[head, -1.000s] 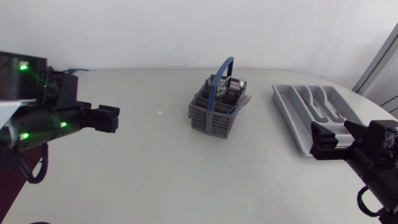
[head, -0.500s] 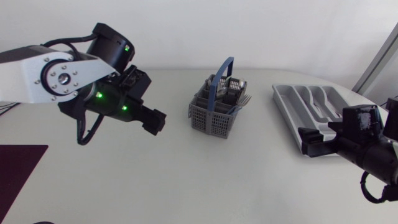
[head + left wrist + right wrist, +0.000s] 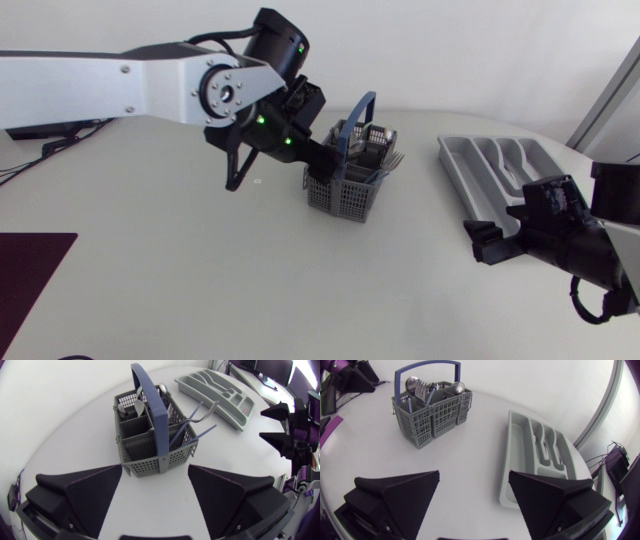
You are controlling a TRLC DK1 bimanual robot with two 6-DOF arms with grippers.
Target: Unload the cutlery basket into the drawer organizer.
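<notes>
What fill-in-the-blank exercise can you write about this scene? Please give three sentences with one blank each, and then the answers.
1. The cutlery basket has a tall handle of the colour ____.
2. The left gripper, close before the basket, is ____ and holds nothing.
3. In the head view, the drawer organizer lies to the ____ of the basket.
Missing words: blue; open; right.

White matte table [image 3: 200,280], far edge curved. Dark maroon patch [image 3: 30,275] at near left corner. Tiny pale mark [image 3: 257,182] on tabletop. Light soft, even; shadows faint.
</notes>
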